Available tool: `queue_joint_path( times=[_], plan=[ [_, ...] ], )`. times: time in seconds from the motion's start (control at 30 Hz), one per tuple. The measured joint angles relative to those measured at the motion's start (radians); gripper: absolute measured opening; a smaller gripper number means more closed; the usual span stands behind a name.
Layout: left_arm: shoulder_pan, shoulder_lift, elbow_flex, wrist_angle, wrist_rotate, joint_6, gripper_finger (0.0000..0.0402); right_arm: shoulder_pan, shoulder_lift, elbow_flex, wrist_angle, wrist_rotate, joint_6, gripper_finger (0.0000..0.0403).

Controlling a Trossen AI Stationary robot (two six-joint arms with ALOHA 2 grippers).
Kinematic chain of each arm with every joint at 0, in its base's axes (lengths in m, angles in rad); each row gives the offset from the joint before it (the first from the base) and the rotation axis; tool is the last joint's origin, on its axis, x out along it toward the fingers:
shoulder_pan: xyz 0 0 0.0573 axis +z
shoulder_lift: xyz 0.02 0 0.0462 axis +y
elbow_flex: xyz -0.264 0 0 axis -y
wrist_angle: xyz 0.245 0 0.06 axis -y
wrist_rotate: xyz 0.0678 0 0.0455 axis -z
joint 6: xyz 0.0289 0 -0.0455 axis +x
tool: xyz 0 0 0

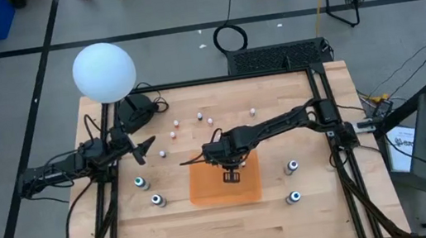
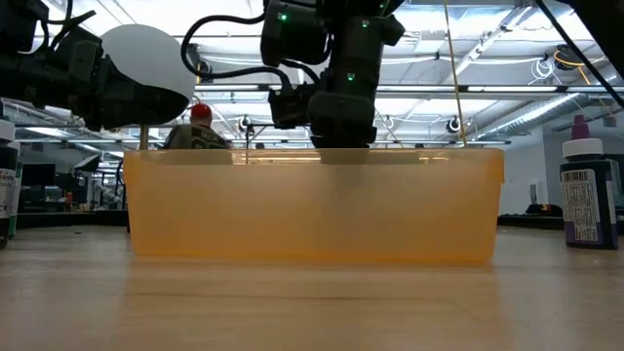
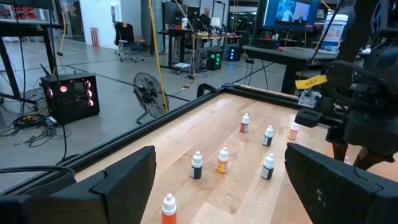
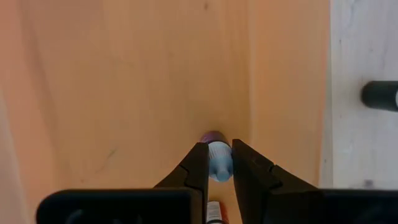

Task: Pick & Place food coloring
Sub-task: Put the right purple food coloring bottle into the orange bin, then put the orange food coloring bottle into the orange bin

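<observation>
My right gripper (image 1: 231, 175) reaches down into an orange bin (image 1: 206, 191) at the table's middle and is shut on a tiny bottle (image 4: 219, 163) with a pale cap. In the low view the bin's translucent wall (image 2: 312, 210) hides its fingertips. My left gripper (image 1: 144, 149) hovers open left of the bin, near several tiny white-topped bottles (image 1: 175, 133) that stand on the wood and show in its wrist view (image 3: 222, 160). Two larger grey bottles (image 1: 140, 182) stand left of the bin and two (image 1: 292, 166) stand to its right. My right gripper pinches the tiny bottle between its two fingertips (image 4: 198, 163) at the pale cap (image 4: 219, 167), coming from above and pointing down. The bottle's purple body (image 4: 213, 135) shows beyond the cap over the bin's floor. I cannot tell whether its base touches the floor.
A white globe lamp (image 1: 104, 72) stands at the table's far left corner. A black frame (image 1: 325, 112) rims the table. Large bottles flank the bin in the low view (image 2: 588, 185). Open wood lies near the table's near edge (image 1: 229, 233).
</observation>
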Motion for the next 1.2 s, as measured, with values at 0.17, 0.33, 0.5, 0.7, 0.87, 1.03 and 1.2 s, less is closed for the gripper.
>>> queue_joint_path(
  times=[0.17, 0.33, 0.5, 0.7, 0.87, 1.03, 1.2],
  plan=[
    [0.000, 0.000, 0.000, 0.000, 0.000, 0.000, 0.0353, 0.001, 0.003, 0.001, 0.004, -0.001, 0.005, 0.0045],
    [0.000, 0.000, 0.000, 0.000, 0.000, 0.000, 0.0353, 0.006, -0.016, -0.004, 0.005, -0.001, 0.044, 0.0116],
    [0.000, 0.000, 0.000, 0.000, 0.000, 0.000, 0.0353, 0.013, -0.064, -0.004, -0.009, -0.003, 0.061, 0.0163],
    [0.000, 0.000, 0.000, 0.000, 0.000, 0.000, 0.0353, 0.015, -0.159, -0.004, -0.133, 0.006, 0.096, 0.0175],
    [0.000, 0.000, 0.000, 0.000, 0.000, 0.000, 0.0353, 0.008, -0.248, -0.004, -0.346, 0.097, 0.179, 0.0165],
    [0.000, 0.000, 0.000, 0.000, 0.000, 0.000, 0.0353, 0.006, -0.326, -0.025, -0.494, 0.264, 0.259, 0.0166],
    [0.000, 0.000, 0.000, 0.000, 0.000, 0.000, 0.0353, -0.027, -0.424, -0.164, -0.432, 0.279, 0.293, 0.0165]
  ],
)
